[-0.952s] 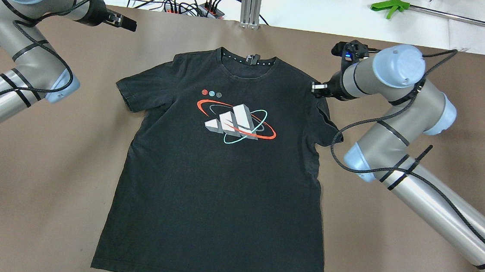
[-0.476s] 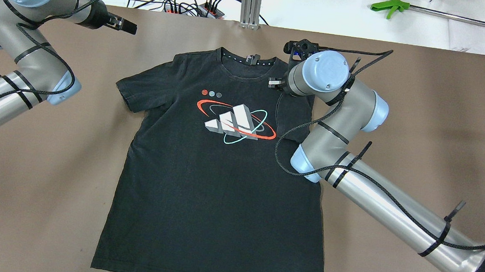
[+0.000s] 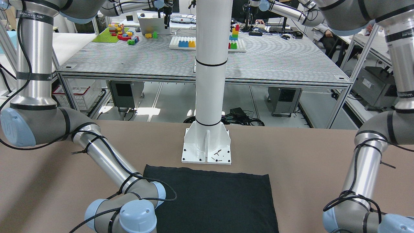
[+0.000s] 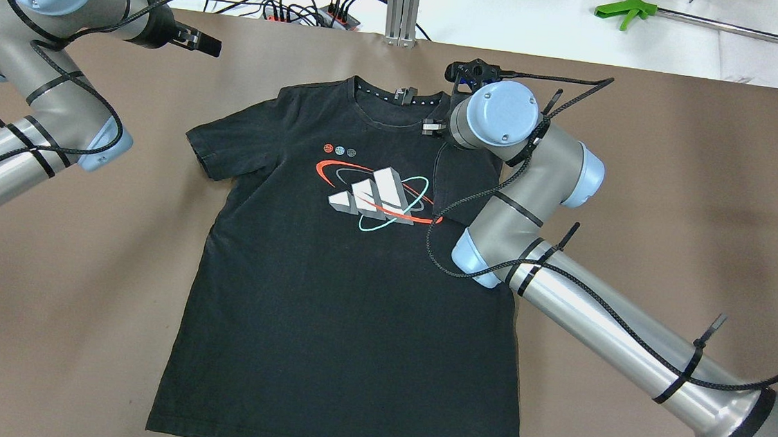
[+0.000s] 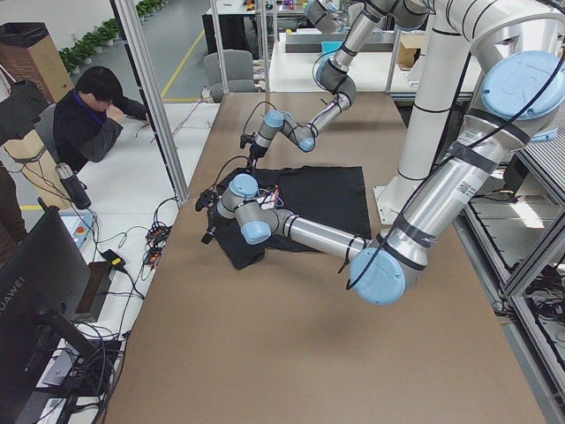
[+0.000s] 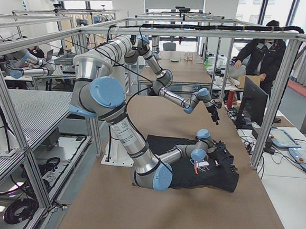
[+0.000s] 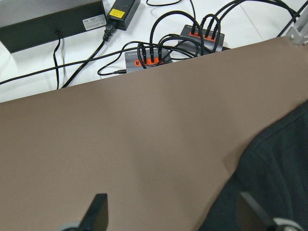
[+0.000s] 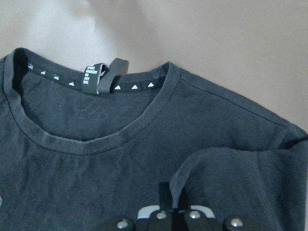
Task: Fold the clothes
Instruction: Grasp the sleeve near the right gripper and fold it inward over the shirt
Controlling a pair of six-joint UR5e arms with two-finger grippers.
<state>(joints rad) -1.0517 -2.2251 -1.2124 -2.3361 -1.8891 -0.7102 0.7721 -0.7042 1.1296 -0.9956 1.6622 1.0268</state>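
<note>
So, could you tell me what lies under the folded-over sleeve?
The T-shirt's own shoulder fabric beside the collar. The right claw pinches the sleeve edge; the patch beneath is hidden.

Standing on the operators' side, here's what I get: a black garment (image 3: 220, 200) lies flat on the brown table (image 3: 291, 152), its straight far edge just in front of the white pillar's (image 3: 211, 64) base plate (image 3: 207, 150). The right arm (image 3: 106, 165) slants down across the garment's corner on its own side. The left arm (image 3: 365, 171) stands well clear of the fabric. Behind them, a ribbed bench (image 3: 275, 61) holds colourful toy blocks (image 3: 121, 32).
</note>
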